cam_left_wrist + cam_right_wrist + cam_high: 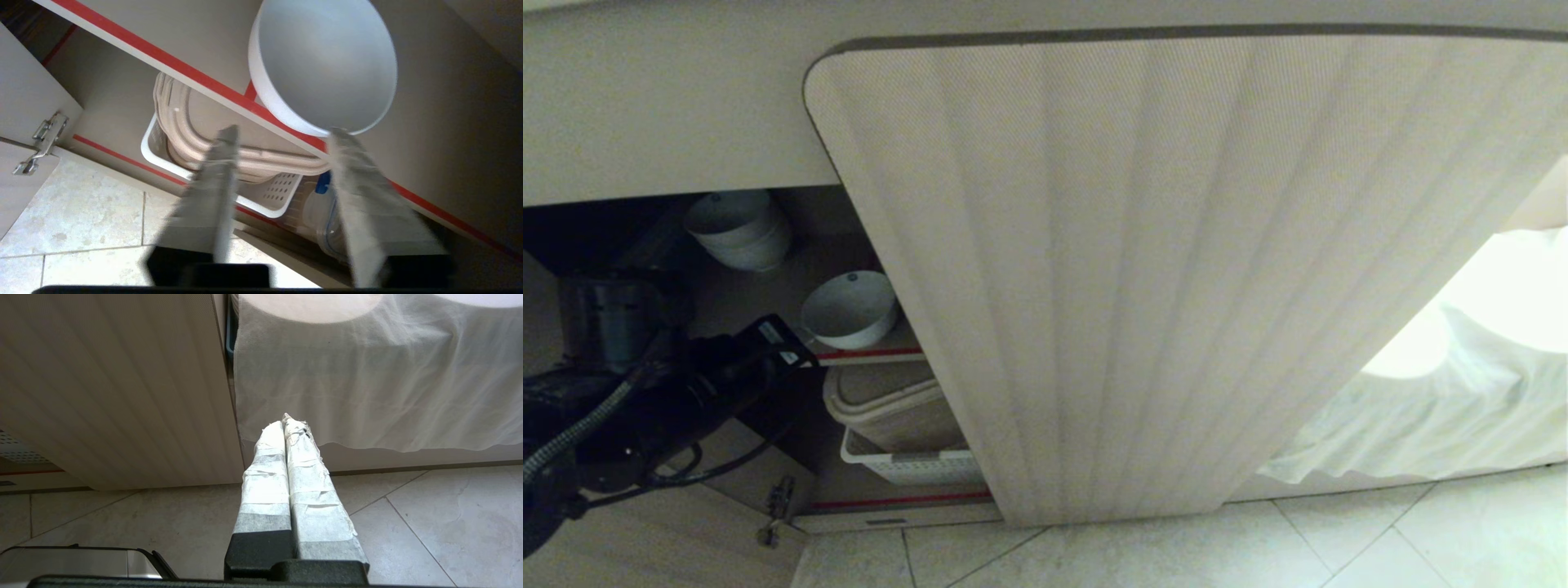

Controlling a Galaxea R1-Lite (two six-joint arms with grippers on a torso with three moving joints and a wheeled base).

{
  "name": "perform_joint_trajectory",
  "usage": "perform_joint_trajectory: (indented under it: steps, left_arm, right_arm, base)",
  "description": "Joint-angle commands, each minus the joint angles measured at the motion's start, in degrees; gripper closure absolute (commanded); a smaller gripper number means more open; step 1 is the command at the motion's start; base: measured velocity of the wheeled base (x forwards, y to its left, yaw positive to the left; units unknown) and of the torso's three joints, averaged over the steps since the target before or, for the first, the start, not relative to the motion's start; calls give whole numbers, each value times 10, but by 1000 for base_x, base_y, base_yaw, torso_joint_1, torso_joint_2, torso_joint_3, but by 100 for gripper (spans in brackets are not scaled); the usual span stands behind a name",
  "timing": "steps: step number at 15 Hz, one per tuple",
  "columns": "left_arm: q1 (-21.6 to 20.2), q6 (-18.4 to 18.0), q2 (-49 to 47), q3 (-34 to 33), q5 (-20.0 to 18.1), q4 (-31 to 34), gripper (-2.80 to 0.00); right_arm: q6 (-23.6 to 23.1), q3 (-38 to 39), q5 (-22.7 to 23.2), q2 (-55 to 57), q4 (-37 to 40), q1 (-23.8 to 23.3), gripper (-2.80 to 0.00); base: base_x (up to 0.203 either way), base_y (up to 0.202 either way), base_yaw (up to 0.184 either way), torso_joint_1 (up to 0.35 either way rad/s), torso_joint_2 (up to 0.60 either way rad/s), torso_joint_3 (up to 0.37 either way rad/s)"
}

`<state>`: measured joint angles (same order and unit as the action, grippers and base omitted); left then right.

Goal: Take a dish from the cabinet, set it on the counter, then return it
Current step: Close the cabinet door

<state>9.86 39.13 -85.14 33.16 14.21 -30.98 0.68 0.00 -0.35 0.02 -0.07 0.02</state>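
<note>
Reaching into the open side of the cabinet (1094,269), the left gripper (282,134) is seen at the front edge of the upper shelf (192,73), where the dish (849,309) sits just behind the red edge strip. In the left wrist view the two fingers (216,179) stand apart with a clear gap between them, and one fingertip is placed at the near rim of the dish (327,69), though it cannot be told whether the rim is already pinched or only approached; no firm hold is shown. A stack of white bowls (739,229) is seen further back on the same shelf, and a white basket (907,465) with a beige tray is lodged on the shelf below. The right gripper (286,424) is parked outside the cabinet with its taped fingers pressed together, pointing towards the white cloth (367,388) beside the ribbed door. The step in hand is judged to be the taking of the dish, with the counter not yet involved. For the next move, the rim would need to be caught between the fingers, the grip closed, and the dish lifted clear of the red strip before being drawn out.
</note>
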Motion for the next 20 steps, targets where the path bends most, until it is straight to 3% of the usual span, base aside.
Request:
perform_joint_trajectory:
  steps: [1, 8, 20]
  left_arm:
    - [2, 0, 19, -7, 1, -1, 0]
    - [2, -31, 118, -85, 3, 6, 0]
    - [-14, -124, 338, -273, 11, 7, 0]
  right_arm:
    - [0, 0, 0, 0, 0, 0, 0]
    - [0, 0, 0, 0, 0, 1, 0]
    - [0, 0, 0, 0, 0, 0, 0]
  base:
    - [0, 0, 0, 0, 0, 0]
    - [0, 0, 0, 0, 0, 0]
    - [0, 0, 0, 0, 0, 0]
